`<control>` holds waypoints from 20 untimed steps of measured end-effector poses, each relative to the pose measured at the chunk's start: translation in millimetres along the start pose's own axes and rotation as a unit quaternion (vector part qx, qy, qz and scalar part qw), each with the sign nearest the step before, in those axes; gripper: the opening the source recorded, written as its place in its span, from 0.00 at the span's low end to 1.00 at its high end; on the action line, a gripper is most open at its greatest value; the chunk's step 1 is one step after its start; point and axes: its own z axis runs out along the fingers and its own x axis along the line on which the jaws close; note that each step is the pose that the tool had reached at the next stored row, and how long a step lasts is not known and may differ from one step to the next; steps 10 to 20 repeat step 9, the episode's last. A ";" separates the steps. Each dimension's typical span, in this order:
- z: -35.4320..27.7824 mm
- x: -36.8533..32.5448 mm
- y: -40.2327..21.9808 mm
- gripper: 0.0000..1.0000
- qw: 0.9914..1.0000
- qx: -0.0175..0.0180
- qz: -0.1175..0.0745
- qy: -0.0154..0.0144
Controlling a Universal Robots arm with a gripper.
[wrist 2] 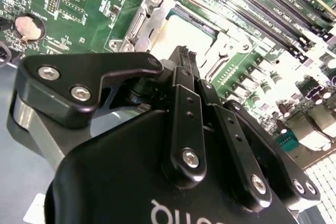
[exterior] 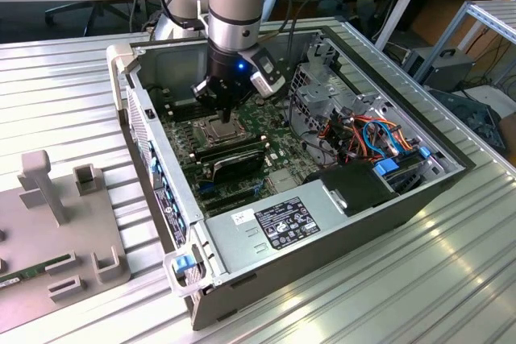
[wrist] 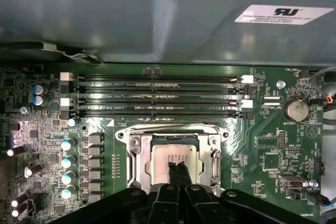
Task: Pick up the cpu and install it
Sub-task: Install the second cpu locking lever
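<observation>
The cpu point(wrist: 173, 153) is a dull silver-grey square lying flat inside the open socket frame point(wrist: 137, 153) on the green motherboard. My gripper point(wrist: 177, 170) hangs directly over it, its two black fingers pressed together with no gap, their tips at or just above the chip's top. In the second wrist view the cpu point(wrist 2: 185, 29) lies just beyond the shut gripper point(wrist 2: 185, 55). In the exterior view the gripper point(exterior: 222, 107) reaches down into the open computer case above the socket and the cpu point(exterior: 219, 128).
Black memory slots point(wrist: 157, 95) run beside the socket, near the case wall point(wrist: 157, 19). A coin battery point(wrist: 295, 109) sits on the board. The case holds a power supply point(exterior: 282, 223) and coloured cables point(exterior: 371, 134). A grey fixture point(exterior: 56, 231) stands at the exterior view's left.
</observation>
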 end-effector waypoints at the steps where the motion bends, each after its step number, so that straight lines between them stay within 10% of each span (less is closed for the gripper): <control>1: -0.3 -0.1 0.1 0.11 1.000 0.000 0.000 0.000; 20: -2.2 -0.3 0.1 0.11 1.000 0.000 0.000 0.000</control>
